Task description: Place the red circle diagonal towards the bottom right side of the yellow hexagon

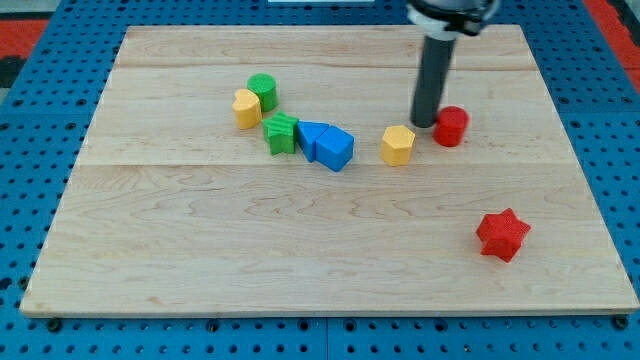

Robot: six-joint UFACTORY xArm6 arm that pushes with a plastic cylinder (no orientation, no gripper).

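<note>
The red circle (451, 126), a short red cylinder, stands on the wooden board right of centre, near the view's top. The yellow hexagon (397, 145) stands just to its left and slightly lower. My tip (426, 123) is down on the board between them, touching or nearly touching the red circle's left side and just up-right of the yellow hexagon.
A red star (502, 234) lies at the lower right. A blue block pair (327, 144), a green star (281, 132), a second yellow block (246, 108) and a green cylinder (263, 91) cluster at upper left of centre. The board's top edge (320, 28) is near.
</note>
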